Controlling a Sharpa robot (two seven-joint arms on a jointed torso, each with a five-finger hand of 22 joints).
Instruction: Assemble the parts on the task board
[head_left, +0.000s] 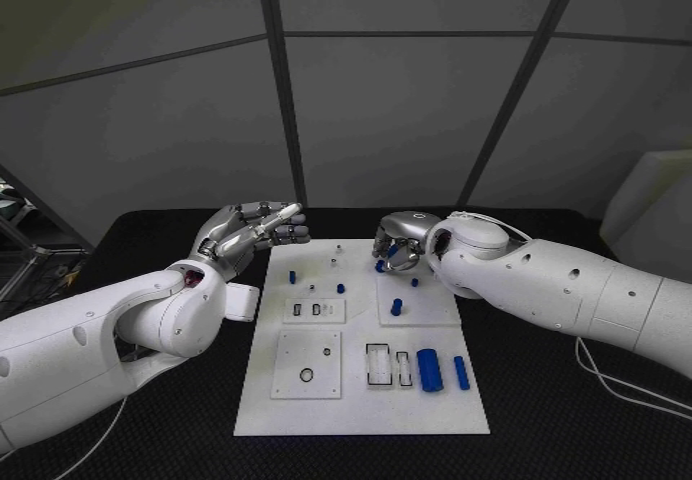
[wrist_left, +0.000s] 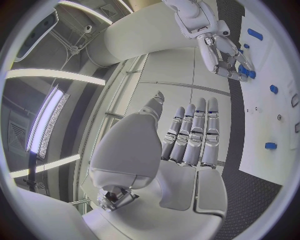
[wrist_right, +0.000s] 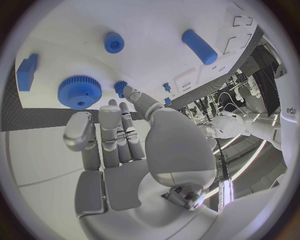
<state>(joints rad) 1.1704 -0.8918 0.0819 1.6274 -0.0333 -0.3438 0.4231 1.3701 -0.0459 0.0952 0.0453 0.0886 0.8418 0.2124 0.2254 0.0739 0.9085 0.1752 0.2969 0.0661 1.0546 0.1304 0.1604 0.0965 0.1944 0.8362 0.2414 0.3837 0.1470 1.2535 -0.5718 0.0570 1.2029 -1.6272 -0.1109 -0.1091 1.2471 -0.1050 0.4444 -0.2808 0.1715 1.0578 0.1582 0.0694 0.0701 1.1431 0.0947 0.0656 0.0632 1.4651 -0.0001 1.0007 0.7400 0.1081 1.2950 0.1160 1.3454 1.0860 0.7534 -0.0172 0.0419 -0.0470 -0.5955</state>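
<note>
Fingers (wrist_right: 119, 131) of the right hand (head_left: 402, 245) reaching down at the far end of the white board (head_left: 274, 410), curled and holding nothing, just above a blue gear (wrist_right: 80, 91) and a small peg (wrist_right: 114, 42). Left hand (head_left: 257, 228) raised beside the board's far left corner, fingers straight and close together, empty. Probably at the picking stage: next, closing on the gear without knocking the nearby pegs. Two blue cylinders (head_left: 430, 369) lying near the board's front right.

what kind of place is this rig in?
Likely a robotics lab test cell: grey partition panels behind a black table, a white task board with blue parts.
</note>
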